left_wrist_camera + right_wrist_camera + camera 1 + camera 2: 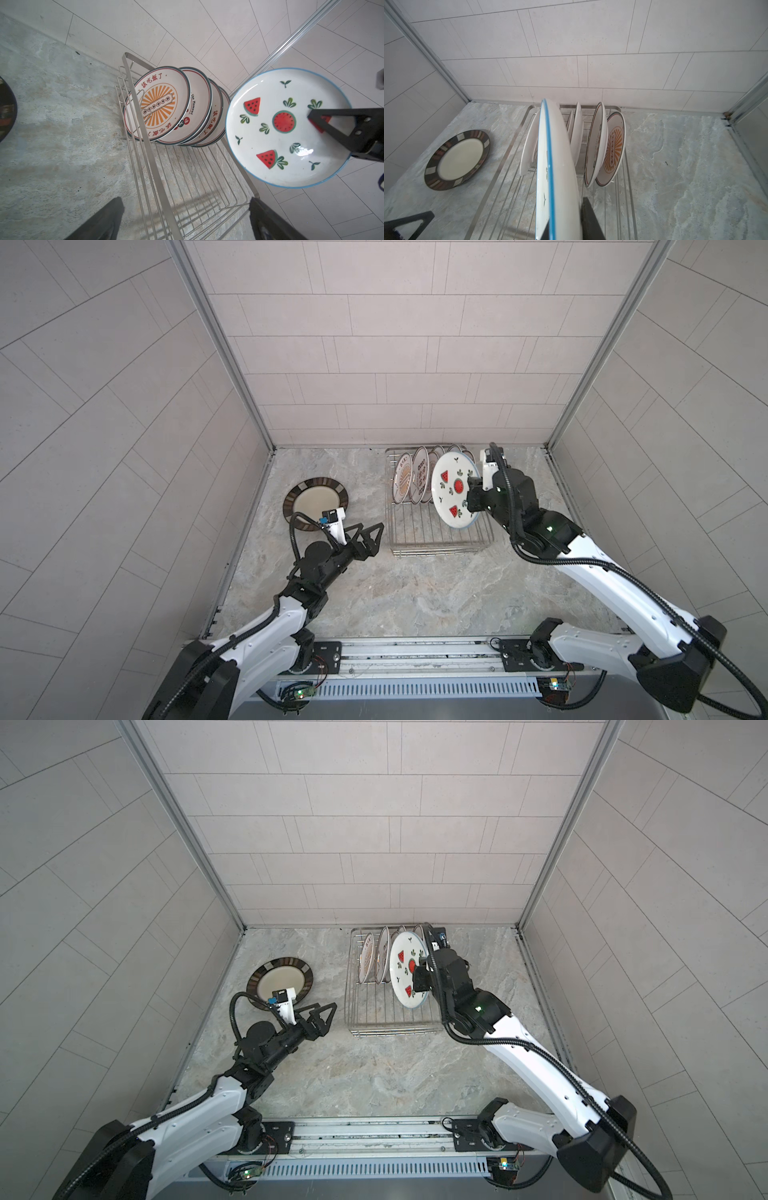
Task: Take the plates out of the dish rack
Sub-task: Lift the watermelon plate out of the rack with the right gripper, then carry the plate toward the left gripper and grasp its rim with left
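My right pincer (472,492) is clamped on the right rim of the watermelon plate (451,489), which I hold on edge over the dish rack (440,541). The sunburst plates (409,483) stand at the rack's far end. My left pincer (376,537) hangs left of the rack, its jaws apart.

Right end effector (473,489) clamping watermelon plate (449,499) over dish rack (436,540), left end effector (376,539) spread wide
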### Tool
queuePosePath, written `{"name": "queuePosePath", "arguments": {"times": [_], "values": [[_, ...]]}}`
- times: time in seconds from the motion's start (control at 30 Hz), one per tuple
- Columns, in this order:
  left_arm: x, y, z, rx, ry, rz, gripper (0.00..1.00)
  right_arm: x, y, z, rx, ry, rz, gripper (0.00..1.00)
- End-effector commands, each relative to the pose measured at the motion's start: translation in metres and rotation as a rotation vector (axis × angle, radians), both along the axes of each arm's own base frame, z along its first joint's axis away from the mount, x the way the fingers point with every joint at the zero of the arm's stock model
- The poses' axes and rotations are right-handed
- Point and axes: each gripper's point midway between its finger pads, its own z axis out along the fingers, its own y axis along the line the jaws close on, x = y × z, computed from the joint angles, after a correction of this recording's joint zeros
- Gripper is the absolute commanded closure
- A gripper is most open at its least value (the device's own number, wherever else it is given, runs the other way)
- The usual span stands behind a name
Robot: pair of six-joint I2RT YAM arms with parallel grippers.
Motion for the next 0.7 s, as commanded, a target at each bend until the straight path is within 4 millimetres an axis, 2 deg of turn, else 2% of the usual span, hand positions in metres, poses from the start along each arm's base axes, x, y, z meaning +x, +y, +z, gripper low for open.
{"name": "queuePosePath", "arguments": {"times": [0.0,0.1,0.2,0.27,0.33,0.53,0.67], "values": [[-0.008,-0.004,0.018,-0.005,-0.077,-0.038,0.0,-0.018,0.016,0.047,0.265,-0.129,0.18,1.0],[-0.016,-0.008,0.029,-0.012,-0.112,-0.082,0.0,-0.023,0.015,0.039,0.332,-0.113,0.235,1.0],[-0.028,-0.023,0.046,-0.011,-0.137,-0.192,0.0,-0.024,0.027,0.03,0.405,-0.069,0.321,1.0],[-0.037,-0.036,0.052,-0.004,-0.131,-0.285,0.0,-0.026,0.04,0.032,0.471,-0.07,0.401,1.0],[-0.04,-0.043,0.049,-0.006,-0.112,-0.323,0.0,-0.029,0.045,0.036,0.54,-0.095,0.444,1.0],[-0.025,-0.043,0.045,-0.034,-0.083,-0.256,0.0,-0.041,0.045,0.042,0.65,-0.182,0.496,1.0],[-0.027,-0.051,0.061,-0.108,-0.124,-0.288,0.0,-0.051,0.049,0.043,0.705,-0.188,0.545,1.0]]}}
